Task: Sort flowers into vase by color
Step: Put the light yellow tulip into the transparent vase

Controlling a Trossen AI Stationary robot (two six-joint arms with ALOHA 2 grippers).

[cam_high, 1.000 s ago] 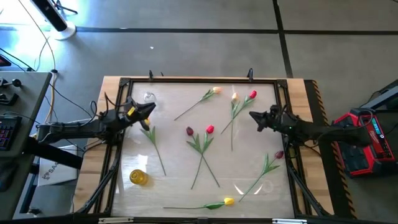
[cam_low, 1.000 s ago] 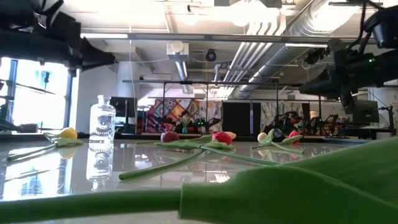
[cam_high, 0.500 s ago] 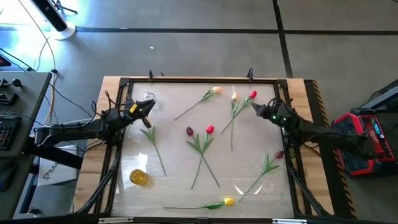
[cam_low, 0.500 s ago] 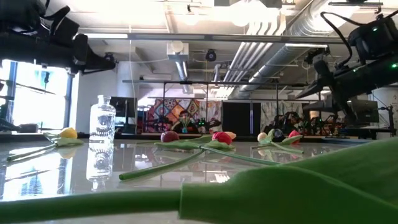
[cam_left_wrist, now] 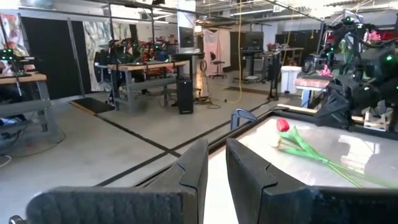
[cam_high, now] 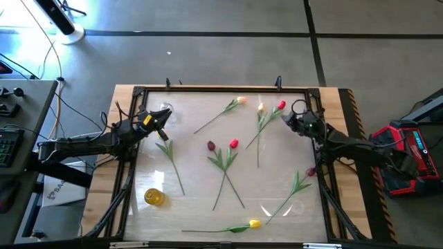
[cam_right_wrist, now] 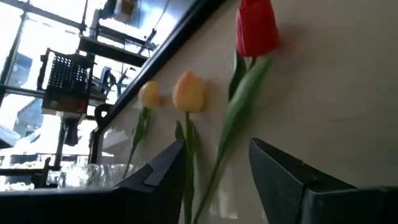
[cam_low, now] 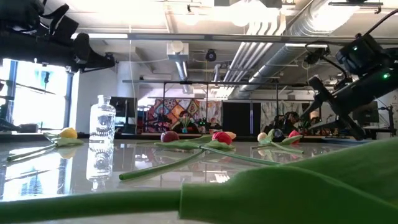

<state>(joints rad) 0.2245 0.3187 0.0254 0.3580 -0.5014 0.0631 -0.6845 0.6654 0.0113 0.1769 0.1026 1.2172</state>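
Wide look first: the glossy white table [cam_high: 201, 221] takes up the middle of the high view, and the flowers [cam_high: 223, 158] lie loose all over it. None stands in a vase, so by my read the sorting has barely begun and nearly all of it is left.

Both arms are in play. The left gripper [cam_high: 165, 119] hangs over the table's far left corner with a yellow tulip [cam_high: 147, 121] lying well below its fingers; from the wrist the two fingers stand a narrow slit apart, and they are not pinching the stem. Just beyond it stands the clear glass bottle [cam_low: 102, 123], upright and empty of flowers. A yellow vase [cam_high: 154, 196] sits nearer the front left, empty too as far as I can see.

Over on the right, the right gripper [cam_high: 291, 119] is partly open with nothing in it, poised just beside the red tulip [cam_high: 280, 106] near the far edge. The peach tulip [cam_high: 261, 108] lies next to that red one, another peach one [cam_high: 241, 100] further left. Mid-table, a maroon tulip [cam_high: 211, 146] and a second red tulip [cam_high: 233, 144] cross stems. A second maroon tulip [cam_high: 311, 171] waits by the right rim, a second yellow tulip [cam_high: 254, 223] at the front.

Writing? A white sheet off the table's left shows print, too small to read.
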